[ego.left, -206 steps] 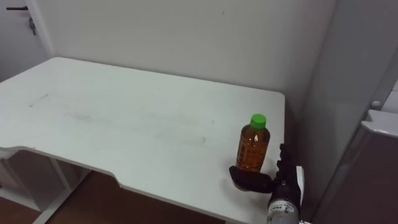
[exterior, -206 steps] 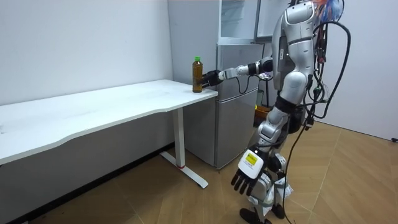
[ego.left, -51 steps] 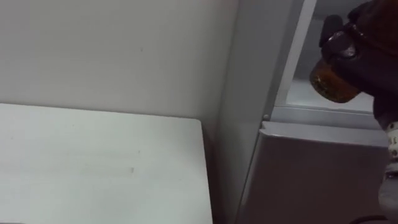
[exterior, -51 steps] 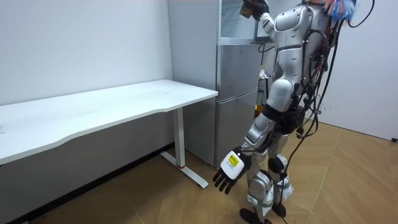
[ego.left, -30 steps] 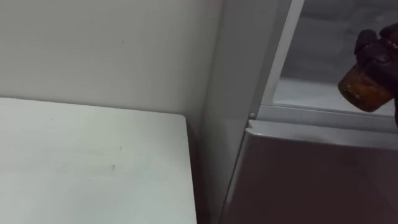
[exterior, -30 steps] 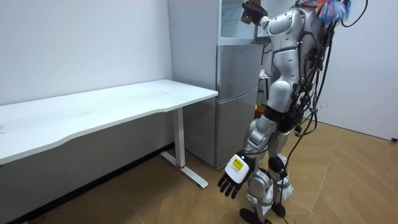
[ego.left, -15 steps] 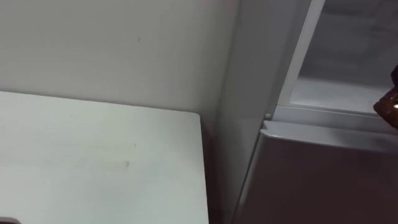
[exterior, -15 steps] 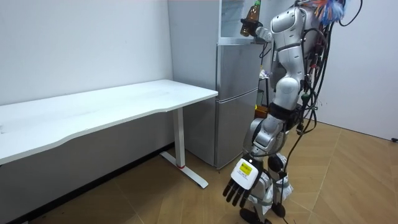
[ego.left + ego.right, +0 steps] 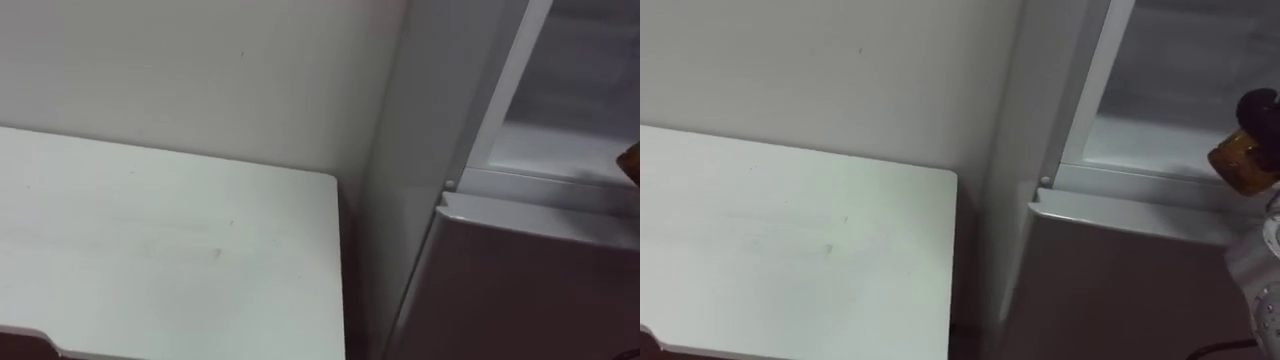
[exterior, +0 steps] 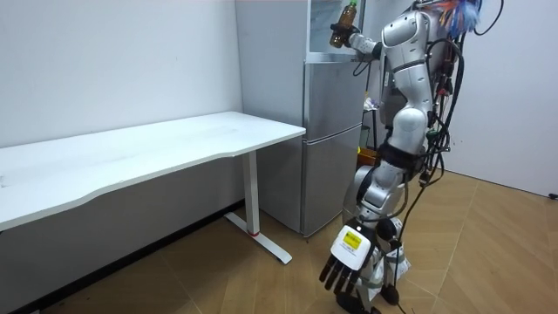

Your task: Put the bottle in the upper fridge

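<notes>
The amber bottle (image 10: 345,19) with a green cap is held high at the open upper fridge compartment (image 10: 324,26), tilted. My right hand (image 10: 338,37) is shut on its lower part. In the right eye view the bottle's amber base (image 9: 1236,165) shows at the right edge with my right hand's dark fingers (image 9: 1260,108) curled over it, just in front of the compartment's white shelf (image 9: 1150,150). My left hand (image 10: 346,262) hangs low beside my legs with relaxed fingers. I stand right in front of the fridge.
The grey lower fridge door (image 9: 1110,285) is closed below the shelf. The white table (image 9: 790,255) stands against the wall directly left of the fridge (image 10: 331,139). Bare wooden floor (image 10: 488,262) lies behind me.
My right hand has carried the bottle a little further toward the open compartment. The eye views have shifted with my head. My left hand has swung slightly.
</notes>
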### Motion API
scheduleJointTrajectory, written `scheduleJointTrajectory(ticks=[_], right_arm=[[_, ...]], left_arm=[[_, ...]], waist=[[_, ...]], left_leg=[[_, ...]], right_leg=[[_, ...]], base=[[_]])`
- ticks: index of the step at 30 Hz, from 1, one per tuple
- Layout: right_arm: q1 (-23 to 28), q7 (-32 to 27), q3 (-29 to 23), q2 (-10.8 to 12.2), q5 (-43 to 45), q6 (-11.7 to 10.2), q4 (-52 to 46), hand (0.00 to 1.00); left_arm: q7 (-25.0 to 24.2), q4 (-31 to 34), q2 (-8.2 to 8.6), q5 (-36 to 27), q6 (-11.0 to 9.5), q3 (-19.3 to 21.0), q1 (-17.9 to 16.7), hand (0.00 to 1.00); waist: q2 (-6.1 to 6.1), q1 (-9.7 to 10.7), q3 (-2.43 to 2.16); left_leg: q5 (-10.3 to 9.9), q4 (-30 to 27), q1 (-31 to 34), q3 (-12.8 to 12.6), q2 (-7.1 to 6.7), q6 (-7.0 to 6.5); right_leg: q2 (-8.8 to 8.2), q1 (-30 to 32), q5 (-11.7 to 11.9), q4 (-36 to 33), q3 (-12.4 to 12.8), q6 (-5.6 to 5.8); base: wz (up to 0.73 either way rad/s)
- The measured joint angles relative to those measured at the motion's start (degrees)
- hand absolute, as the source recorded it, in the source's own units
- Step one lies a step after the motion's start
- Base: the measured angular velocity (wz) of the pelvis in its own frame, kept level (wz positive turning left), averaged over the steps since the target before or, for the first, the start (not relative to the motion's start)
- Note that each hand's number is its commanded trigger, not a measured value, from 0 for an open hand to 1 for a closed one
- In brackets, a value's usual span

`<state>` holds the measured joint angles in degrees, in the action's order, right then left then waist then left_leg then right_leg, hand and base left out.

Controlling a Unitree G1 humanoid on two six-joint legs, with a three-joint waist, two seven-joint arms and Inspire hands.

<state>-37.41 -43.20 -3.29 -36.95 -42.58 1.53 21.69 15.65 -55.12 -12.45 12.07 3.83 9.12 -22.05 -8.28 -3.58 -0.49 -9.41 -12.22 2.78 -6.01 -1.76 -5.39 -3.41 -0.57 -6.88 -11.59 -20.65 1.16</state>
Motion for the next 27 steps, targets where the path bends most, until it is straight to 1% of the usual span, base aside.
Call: scheduleJointTrajectory(ticks=[2,4,6,7,9,11,13,15,19,21,23,24,27], right_arm=[[-1.01,0.18,2.37,-1.01,0.12,0.00,0.84,1.00],[-1.75,0.23,3.48,-1.18,0.12,0.00,1.66,1.00],[-2.24,0.25,4.44,-1.65,0.25,0.03,2.36,1.00],[-2.64,0.27,4.49,-1.75,0.25,0.04,2.73,1.00],[-3.36,0.41,4.58,-1.83,0.24,0.16,3.55,1.00],[-4.37,0.56,5.17,-1.83,0.22,0.46,6.01,1.00],[-5.09,0.91,5.93,-1.83,0.11,0.53,7.96,1.00],[-6.84,1.97,6.66,-1.83,-0.10,1.03,11.47,1.00],[-7.42,3.21,7.00,-1.83,-0.12,1.11,13.87,1.00],[-7.58,3.83,7.23,-1.86,-0.22,0.99,14.16,1.00],[-7.58,5.47,7.42,-1.87,-0.26,1.00,14.64,1.00],[-7.63,6.49,7.70,-1.87,-0.29,0.93,14.93,1.00],[-8.55,8.39,8.80,-1.96,-0.51,0.45,17.32,1.00]], left_arm=[[0.05,0.00,-0.10,0.03,0.01,-0.38,-0.11,0.00],[0.04,0.06,-0.23,0.05,-0.03,-0.38,-0.06,0.00],[0.04,0.14,-0.29,0.22,-0.01,-0.37,-0.02,0.00],[0.04,0.19,-0.29,1.12,-0.01,-0.36,-0.03,0.00],[0.03,0.17,-0.31,1.53,0.07,-0.35,-0.05,0.00],[0.01,0.15,-0.33,2.21,0.53,-0.35,-0.04,0.00],[-0.12,0.02,-0.37,2.95,0.81,-0.30,-0.05,0.00],[-0.40,0.04,-0.39,3.84,1.02,-0.12,-0.01,0.00],[-1.14,0.27,-0.61,3.83,1.20,0.17,0.04,0.00],[-1.30,0.25,-0.94,3.79,1.19,0.17,0.04,0.00],[-1.56,0.27,-2.01,3.81,1.07,0.18,0.22,0.00],[-1.58,0.40,-2.28,3.81,1.04,0.24,0.23,0.00],[-1.61,0.45,-2.53,3.81,1.01,0.31,0.22,0.00]], waist=[[-0.09,-0.26,0.10],[-0.39,-0.69,0.26],[-0.70,-1.19,0.23],[-0.88,-1.52,0.12],[-1.03,-1.78,0.19],[-1.09,-2.82,0.18],[-1.21,-3.27,0.22],[-1.27,-3.36,0.24],[-1.38,-4.44,0.28],[-1.40,-4.55,0.31],[-1.58,-4.58,0.46],[-1.63,-4.72,0.48],[-1.94,-4.87,0.67]], left_leg=[[0.00,0.05,-0.31,0.11,0.00,0.01],[-0.02,0.04,-0.19,0.27,0.00,0.03],[-0.07,0.00,0.19,0.48,-0.02,0.07],[-0.07,-0.20,0.64,0.50,-0.04,0.07],[-0.04,-0.48,0.88,0.50,-0.03,0.07],[-0.04,-0.45,0.62,0.50,-0.03,0.07],[-0.04,-0.50,0.66,0.53,-0.01,0.07],[-0.05,-0.56,0.90,0.78,-0.02,0.08],[-0.05,-0.56,0.98,0.81,-0.02,0.10],[-0.04,-0.60,1.01,0.96,0.00,0.13],[-0.15,-0.81,0.93,1.49,0.07,0.30],[-0.20,-0.86,0.89,1.54,0.08,0.34],[-0.23,-0.88,0.63,1.77,0.05,0.37]], right_leg=[[0.03,-0.27,-0.01,0.04,0.02,-0.01],[0.04,-0.36,-0.03,0.07,-0.03,-0.01],[0.04,-0.12,-0.04,0.06,-0.18,-0.01],[0.04,0.34,-0.03,0.04,-0.15,-0.01],[0.05,0.59,-0.03,0.04,-0.16,-0.02],[0.05,0.34,-0.03,0.06,-0.18,-0.02],[0.06,0.30,-0.02,0.07,-0.27,-0.02],[0.02,0.36,-0.01,0.11,-0.85,-0.03],[0.13,0.08,0.02,0.85,-0.88,-0.07],[0.21,-0.05,0.02,0.99,-0.89,-0.08],[0.39,-0.46,0.02,1.10,-0.82,-0.08],[0.43,-0.63,0.02,1.13,-0.86,-0.08],[0.47,-1.26,0.02,1.49,-1.38,-0.08]], base=[[0.04],[0.00],[0.00],[0.00],[0.00],[0.00],[0.02],[0.08],[0.01],[0.03],[0.11],[0.06],[0.05]])
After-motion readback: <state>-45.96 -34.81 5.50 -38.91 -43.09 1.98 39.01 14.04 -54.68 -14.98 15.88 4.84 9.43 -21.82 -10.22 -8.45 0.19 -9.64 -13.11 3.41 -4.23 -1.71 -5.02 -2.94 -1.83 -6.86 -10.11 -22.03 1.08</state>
